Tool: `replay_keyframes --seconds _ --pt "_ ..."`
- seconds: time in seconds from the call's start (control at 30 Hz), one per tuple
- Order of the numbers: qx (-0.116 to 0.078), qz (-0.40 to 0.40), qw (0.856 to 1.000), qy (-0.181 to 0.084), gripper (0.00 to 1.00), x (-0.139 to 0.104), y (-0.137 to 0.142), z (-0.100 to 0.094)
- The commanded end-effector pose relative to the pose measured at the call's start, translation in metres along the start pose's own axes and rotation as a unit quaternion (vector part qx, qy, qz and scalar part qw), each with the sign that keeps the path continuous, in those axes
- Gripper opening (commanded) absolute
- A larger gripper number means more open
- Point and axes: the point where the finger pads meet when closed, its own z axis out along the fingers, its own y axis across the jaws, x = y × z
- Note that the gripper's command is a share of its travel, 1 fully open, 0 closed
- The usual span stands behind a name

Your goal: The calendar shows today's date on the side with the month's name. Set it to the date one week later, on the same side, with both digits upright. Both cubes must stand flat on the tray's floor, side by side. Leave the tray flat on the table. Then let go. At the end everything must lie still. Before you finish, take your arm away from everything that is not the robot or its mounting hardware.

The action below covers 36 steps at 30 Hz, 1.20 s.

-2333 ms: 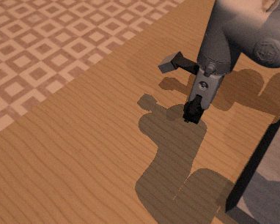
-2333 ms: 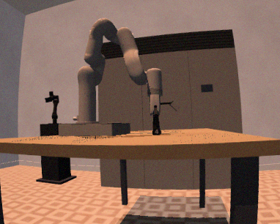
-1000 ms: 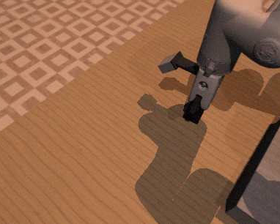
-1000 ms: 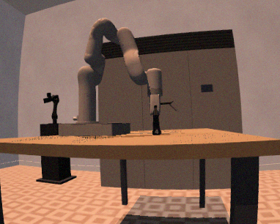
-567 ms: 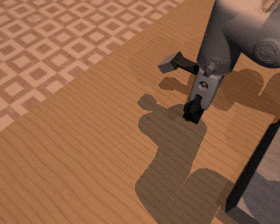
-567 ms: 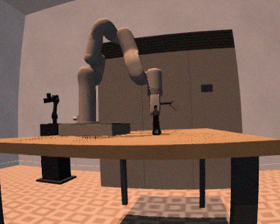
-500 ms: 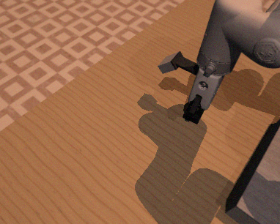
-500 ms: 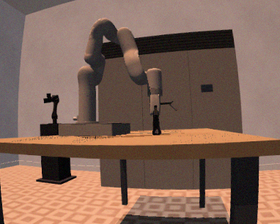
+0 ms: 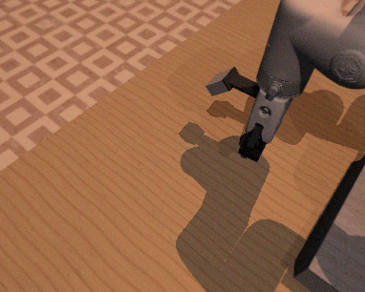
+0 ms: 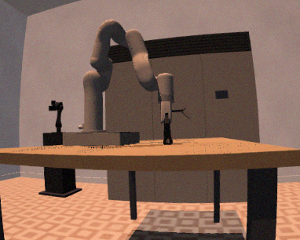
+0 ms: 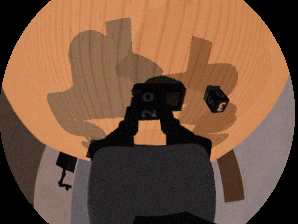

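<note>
Wrist view first: the gripper points straight down at the worktop, its fingers clamped on a small dark cube, which sits low against the wood. That is presumably one of the calendar's digit cubes, with a 2 and a 0 legible on it. A second dark cube lies apart at about three o'clock from the held one, out on the bare wood. Over on the top view, the gripper hangs vertically with its tips at the surface, shadows pooling beneath at seven o'clock. Coming straight down lets the fingers take the cube squarely by opposite faces, which should keep it level for any turning. No tray shows in any view, nor the month's name, so today's date cannot be read yet.
</note>
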Motion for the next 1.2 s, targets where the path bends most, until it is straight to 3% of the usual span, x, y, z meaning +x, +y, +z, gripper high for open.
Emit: replay_keyframes --seconds 0.0,0.2,0.5,0.63,1.17 --pt "0.000 0.000 1.000 0.002 0.27 0.001 0.000 -0.002" --pt "0.000 0.000 1.000 0.002 0.27 0.001 0.000 -0.015" --pt "0.000 0.000 1.000 0.002 0.27 0.001 -0.001 -0.079" --pt "0.000 0.000 1.000 0.002 0.27 0.001 -0.001 -0.096" --pt "0.000 -0.001 1.000 0.002 0.27 0.001 -0.001 -0.100"
